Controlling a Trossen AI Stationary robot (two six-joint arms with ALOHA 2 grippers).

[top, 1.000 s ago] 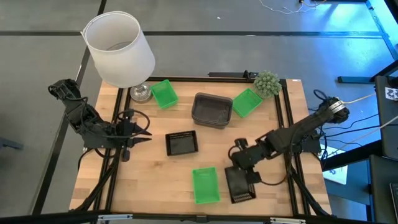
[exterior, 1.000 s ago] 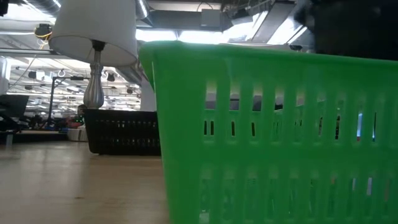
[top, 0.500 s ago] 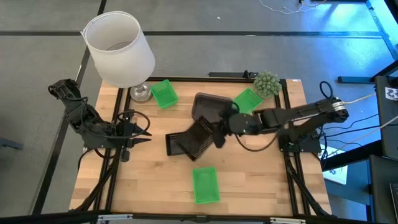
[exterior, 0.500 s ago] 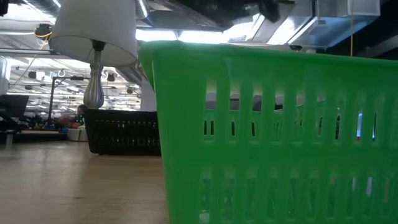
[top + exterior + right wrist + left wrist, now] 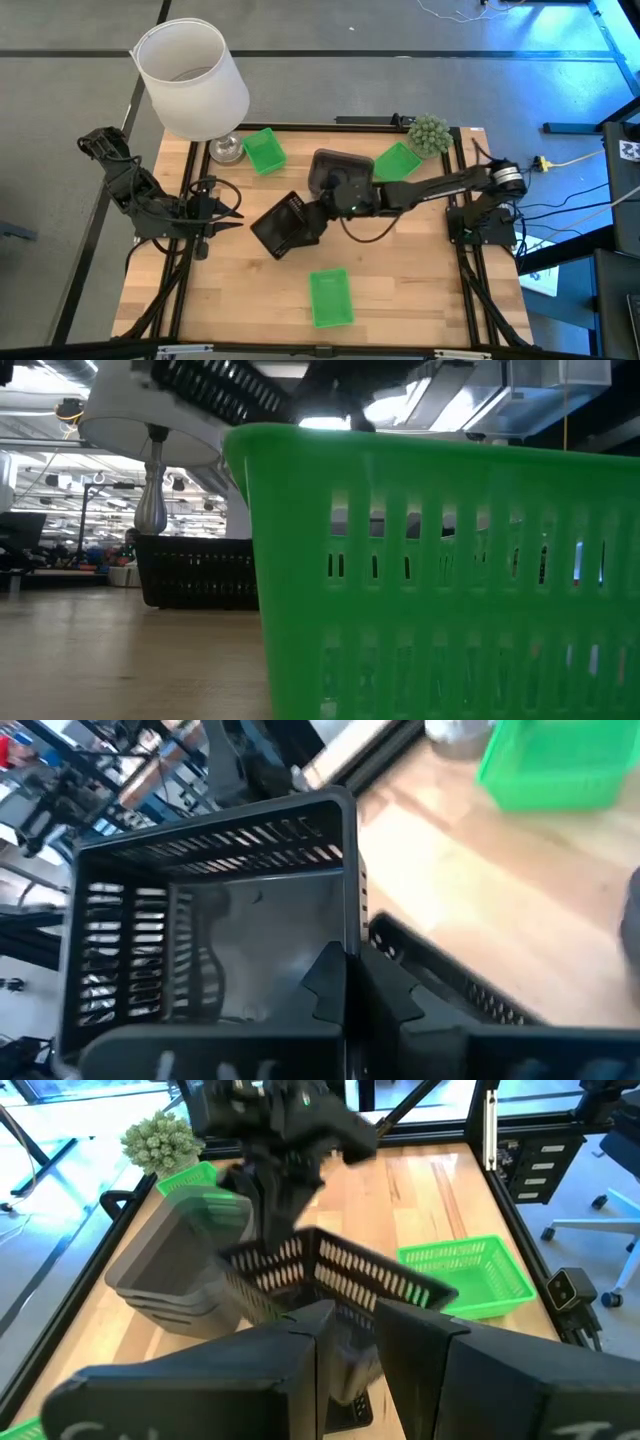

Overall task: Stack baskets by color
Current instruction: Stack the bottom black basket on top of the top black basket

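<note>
My right gripper (image 5: 322,208) reaches out over the table's middle, shut on a black basket (image 5: 286,226) that hangs tilted in the air. Under it a second black basket (image 5: 195,570) rests on its bottom on the table. The stack of grey baskets (image 5: 340,176) stands just behind. Single green baskets lie at the far left (image 5: 265,150), the far right (image 5: 397,163) and the near middle (image 5: 330,297). My left gripper (image 5: 234,213) waits at the table's left side, open, with nothing between its fingers. My right gripper has the black basket by the rim of one wall (image 5: 350,935), at the end toward the table's right. One finger (image 5: 322,982) is inside the basket and one outside. The fingers come slanting down from the right. The basket is lifted clear and tilted, its open side toward the wrist.
A white lamp (image 5: 192,78) stands at the far left corner and a small green plant (image 5: 430,132) at the far right. Bare wood lies along the near left and near right of the table (image 5: 200,290).
My right gripper has carried the black basket from the near right of the table up and toward the far left, to above the middle black basket. Its wrist has rolled, so the basket, first lying flat, now hangs tilted and clear of the table.
</note>
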